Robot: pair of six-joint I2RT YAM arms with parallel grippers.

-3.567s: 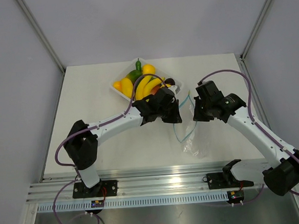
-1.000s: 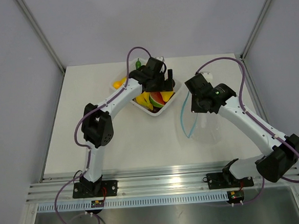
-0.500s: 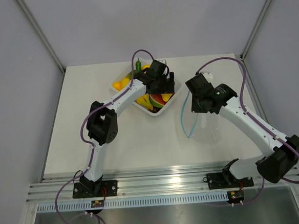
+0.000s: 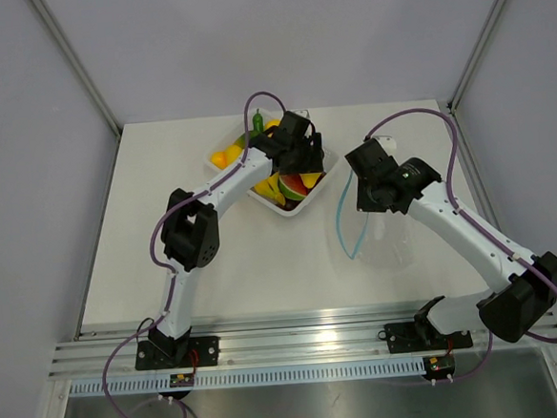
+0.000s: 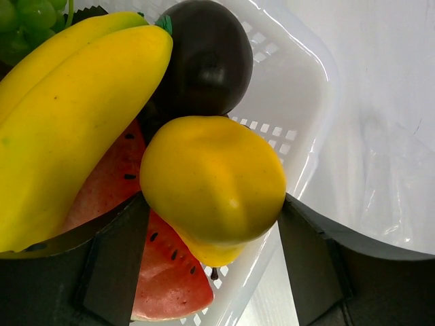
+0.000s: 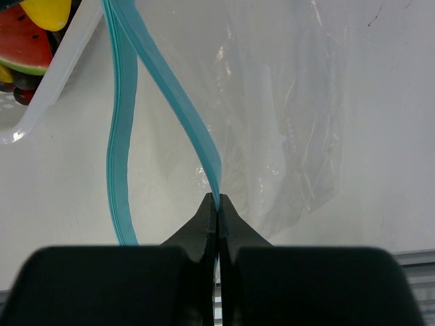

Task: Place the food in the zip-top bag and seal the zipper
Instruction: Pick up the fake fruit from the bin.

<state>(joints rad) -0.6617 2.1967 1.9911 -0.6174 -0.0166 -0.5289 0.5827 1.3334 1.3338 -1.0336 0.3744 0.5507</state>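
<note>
The food lies in a white tray: bananas, a rounder yellow fruit, a dark plum and a watermelon slice. My left gripper reaches into the tray's right end. Its two fingers press against either side of the yellow fruit, which rests among the other pieces. The zip-top bag lies see-through on the table to the right of the tray. My right gripper is shut on the blue zipper and holds one lip up, so the mouth gapes toward the tray.
Green grapes sit at the tray's far end. The tray's corner lies close to the bag's mouth. The bag shows just right of the tray wall in the left wrist view. Bare tabletop spreads left and in front.
The left jaws have narrowed onto the yellow fruit in the tray. The left arm crept slightly to the right over the last second. The right arm and bag stay still.
</note>
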